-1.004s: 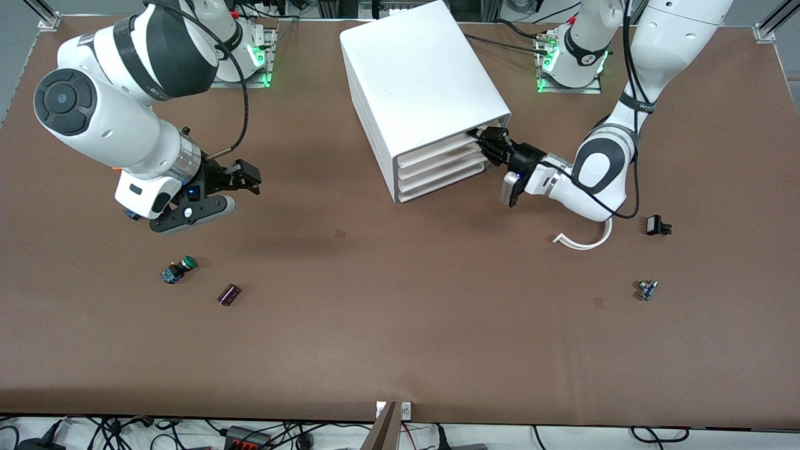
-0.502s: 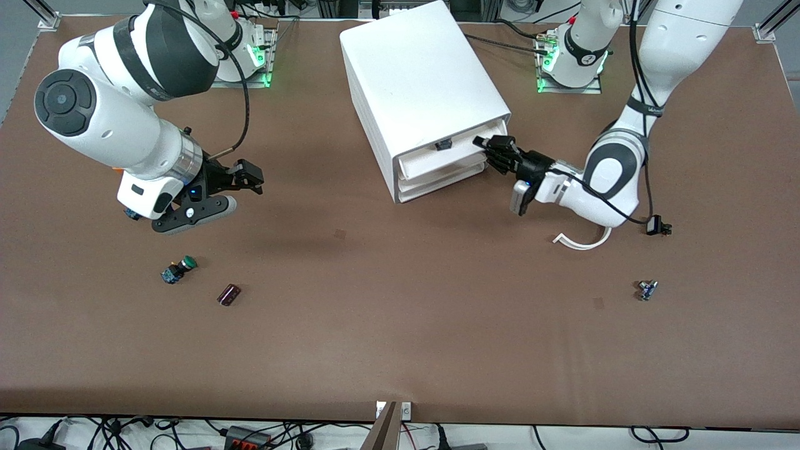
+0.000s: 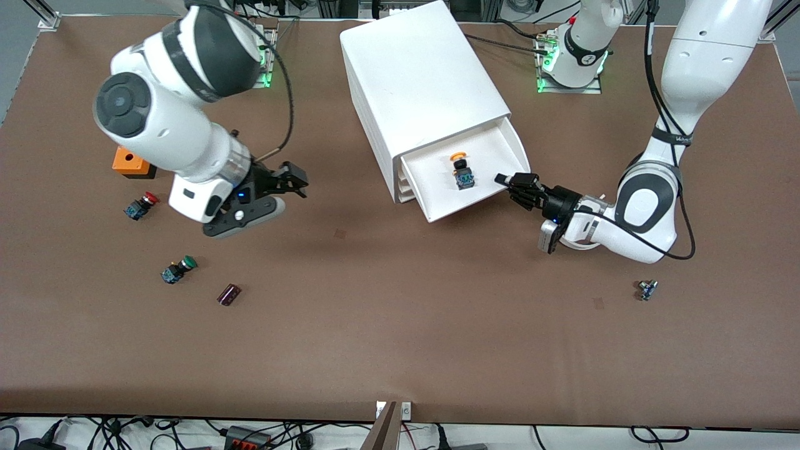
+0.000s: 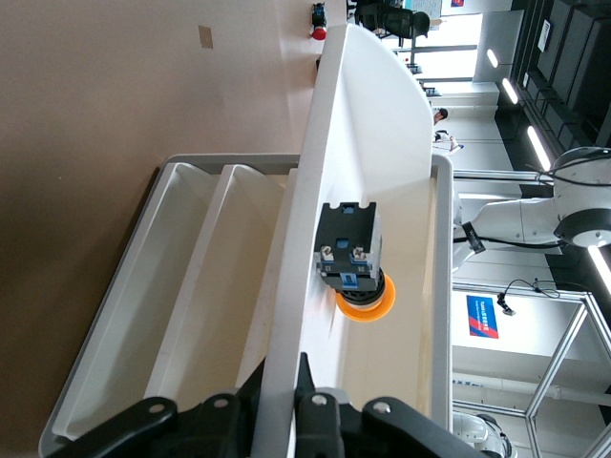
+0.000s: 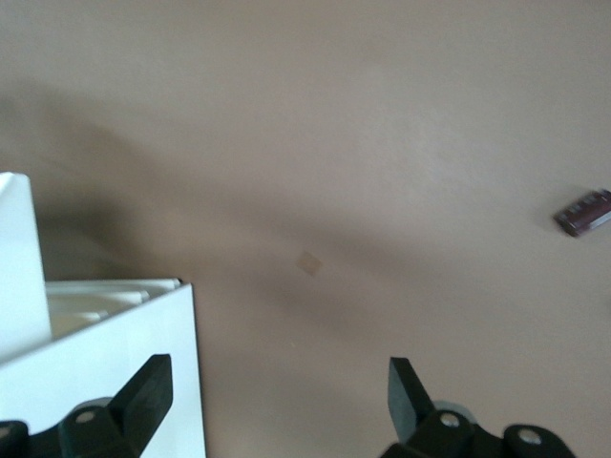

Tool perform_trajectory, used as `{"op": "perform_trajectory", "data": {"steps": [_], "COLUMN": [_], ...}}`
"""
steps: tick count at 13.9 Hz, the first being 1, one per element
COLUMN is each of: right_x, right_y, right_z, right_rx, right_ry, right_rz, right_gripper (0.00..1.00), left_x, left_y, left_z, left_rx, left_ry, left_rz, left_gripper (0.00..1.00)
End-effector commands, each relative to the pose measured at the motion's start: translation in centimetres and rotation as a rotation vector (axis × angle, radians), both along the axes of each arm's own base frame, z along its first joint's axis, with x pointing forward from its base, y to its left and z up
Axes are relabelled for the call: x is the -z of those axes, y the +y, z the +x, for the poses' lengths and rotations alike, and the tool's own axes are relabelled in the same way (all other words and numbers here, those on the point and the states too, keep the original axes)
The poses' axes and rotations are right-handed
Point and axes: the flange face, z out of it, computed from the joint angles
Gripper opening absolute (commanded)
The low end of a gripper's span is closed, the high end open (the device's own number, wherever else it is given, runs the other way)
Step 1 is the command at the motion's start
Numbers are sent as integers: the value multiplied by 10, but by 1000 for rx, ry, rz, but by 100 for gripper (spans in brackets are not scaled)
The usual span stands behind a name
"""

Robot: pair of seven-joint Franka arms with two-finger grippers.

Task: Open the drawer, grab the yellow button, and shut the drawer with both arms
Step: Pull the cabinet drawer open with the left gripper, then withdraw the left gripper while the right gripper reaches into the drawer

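Note:
The top drawer (image 3: pixel 494 159) of the white cabinet (image 3: pixel 419 81) stands pulled out toward the front camera. The yellow-orange capped button (image 3: pixel 462 172) lies in it on its side. My left gripper (image 3: pixel 505 181) is shut on the drawer's front wall at the corner toward the left arm's end. In the left wrist view, the fingers (image 4: pixel 315 405) pinch that wall (image 4: pixel 310 267), and the button (image 4: pixel 353 272) lies just inside it. My right gripper (image 3: pixel 290 181) is open and empty over bare table beside the cabinet, toward the right arm's end. In the right wrist view, its jaws stand wide apart (image 5: pixel 277 391) next to the cabinet's corner (image 5: pixel 115 382).
An orange box (image 3: pixel 131 162), a red-capped button (image 3: pixel 140 205), a green-capped button (image 3: pixel 177 270) and a dark purple piece (image 3: pixel 229 294) lie toward the right arm's end. A small component (image 3: pixel 647 290) lies toward the left arm's end. The three lower drawers are shut.
My left gripper has pulled the top drawer out toward the front camera, which uncovered the button. My right arm has moved toward the cabinet, which uncovered the orange box and red-capped button.

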Motion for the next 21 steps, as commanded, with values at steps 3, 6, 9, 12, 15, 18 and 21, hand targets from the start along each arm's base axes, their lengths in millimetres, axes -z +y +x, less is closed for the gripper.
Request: {"op": "perform_trajectory", "data": {"steps": [3,6,9,12,15,18,21], "right_x": [0,-5,-1,13,23,29,42], "right_y": [62,108,150,183,228,266,287], "right_z": [-11,-26,-45,-57,-77,-99,-112], "right_rx": [25,57,64,40,44,75,52], "right_ry": [-44,-46,-54,-50,-70,-119,-146], "right_rz": [35,45,38,36,54,15,-14], "right_gripper": [100,100,100,100,100,99,92], "left_x": [-22,-80,-130,-149,-140,-127,-124], "left_y": [19,34,57,82,108,122,122], "left_z": [27,37,46,52,57,65,64], "left_rx": [-33,-12,-26,-62,-41,-112,-132], "left_ry": [15,79,104,93,13,-44,-36], "left_rz": [116,299,571,872,1193,1263,1283], "left_gripper": [100,100,100,100,100,100,100]}}
